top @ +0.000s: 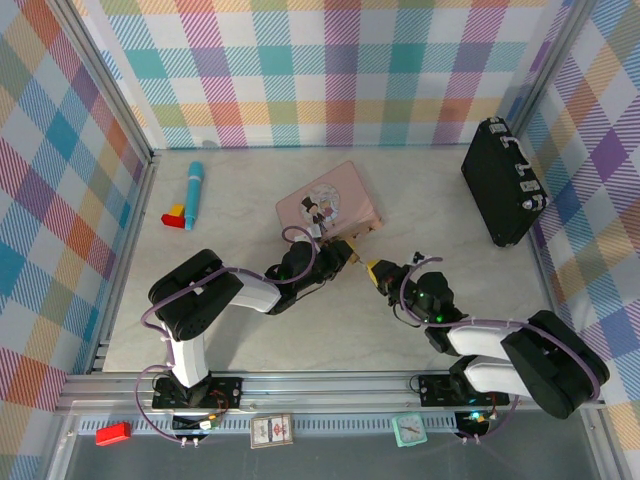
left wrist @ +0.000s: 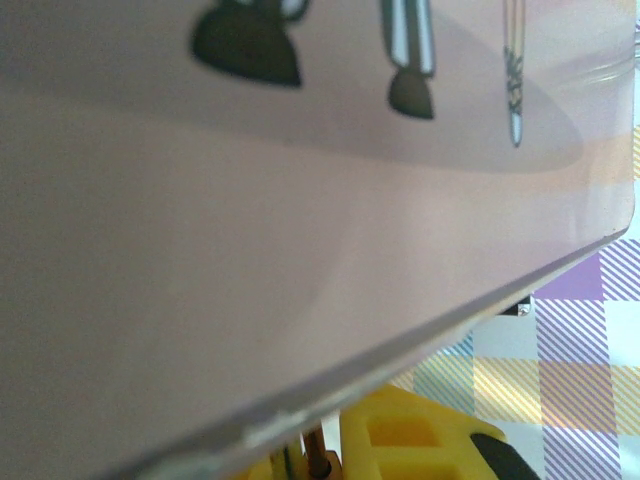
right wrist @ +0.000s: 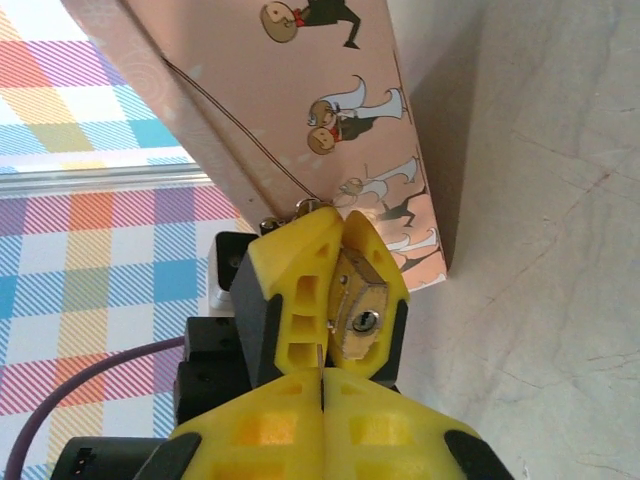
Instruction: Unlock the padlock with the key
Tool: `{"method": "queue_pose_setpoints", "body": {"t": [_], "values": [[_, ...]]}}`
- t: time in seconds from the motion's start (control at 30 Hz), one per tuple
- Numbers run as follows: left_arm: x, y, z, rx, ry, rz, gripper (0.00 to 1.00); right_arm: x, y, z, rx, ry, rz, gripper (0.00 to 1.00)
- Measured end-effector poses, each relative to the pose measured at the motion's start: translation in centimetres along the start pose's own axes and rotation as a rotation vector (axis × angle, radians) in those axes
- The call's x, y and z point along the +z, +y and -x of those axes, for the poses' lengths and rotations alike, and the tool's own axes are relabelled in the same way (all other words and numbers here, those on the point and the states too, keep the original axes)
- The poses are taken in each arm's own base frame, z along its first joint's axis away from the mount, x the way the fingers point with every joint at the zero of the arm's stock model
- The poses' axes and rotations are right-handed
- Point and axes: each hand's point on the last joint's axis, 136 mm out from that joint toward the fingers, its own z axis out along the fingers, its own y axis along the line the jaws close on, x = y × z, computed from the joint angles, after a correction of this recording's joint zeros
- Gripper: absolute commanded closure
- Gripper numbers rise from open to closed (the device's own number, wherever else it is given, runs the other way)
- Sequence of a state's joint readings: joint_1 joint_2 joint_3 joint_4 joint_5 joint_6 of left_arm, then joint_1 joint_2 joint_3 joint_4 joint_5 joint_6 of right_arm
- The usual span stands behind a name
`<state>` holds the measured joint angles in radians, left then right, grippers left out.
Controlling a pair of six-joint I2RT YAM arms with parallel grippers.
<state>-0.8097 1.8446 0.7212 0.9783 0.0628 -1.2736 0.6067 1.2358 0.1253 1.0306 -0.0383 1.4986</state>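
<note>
The small brass padlock (right wrist: 360, 310) faces the right wrist camera keyhole first, with my left gripper (right wrist: 345, 285) shut on it between its yellow fingers (right wrist: 290, 290). Its silver shackle (right wrist: 310, 207) pokes out at the top, by the pink tin (right wrist: 330, 80). My right gripper (right wrist: 322, 378) is shut on the key (right wrist: 322, 355), a thin metal sliver whose tip stands just left of and below the keyhole. From above, the left gripper (top: 345, 255) and right gripper (top: 378, 270) meet tip to tip in front of the tin (top: 328, 205). The tin's lid (left wrist: 250, 250) looms close over my left gripper's finger (left wrist: 420, 440).
A black case (top: 503, 180) stands at the back right by the wall. At the back left lie a blue cylinder (top: 193, 190) and red and yellow blocks (top: 175, 216). Bare table (top: 320, 340) stretches between the arms and the near edge. Checked walls enclose three sides.
</note>
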Motion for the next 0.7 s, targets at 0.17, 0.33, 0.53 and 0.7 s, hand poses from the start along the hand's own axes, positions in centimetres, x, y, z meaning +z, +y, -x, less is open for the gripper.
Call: {"method": "queue_pose_setpoints", "body": {"t": [0.17,0.33,0.53,0.7], "values": [[0.0,0.0,0.0,-0.013,-0.004,-0.001,1.00,0.5,-1.6,-0.1,0.009,0.004,-0.043,1.00],[0.0,-0.1,0.0,-0.014,-0.004,-0.002,1.00,0.8,-2.2,-0.1,0.014,0.005,-0.054,1.00],[0.0,-0.1,0.0,-0.015,-0.004,-0.003,1.00,0.8,-1.8,-0.1,0.012,0.004,-0.035,1.00],[0.0,-0.1,0.1,-0.020,-0.009,-0.006,1.00,0.7,-1.2,-0.1,0.010,0.003,-0.019,1.00]]}}
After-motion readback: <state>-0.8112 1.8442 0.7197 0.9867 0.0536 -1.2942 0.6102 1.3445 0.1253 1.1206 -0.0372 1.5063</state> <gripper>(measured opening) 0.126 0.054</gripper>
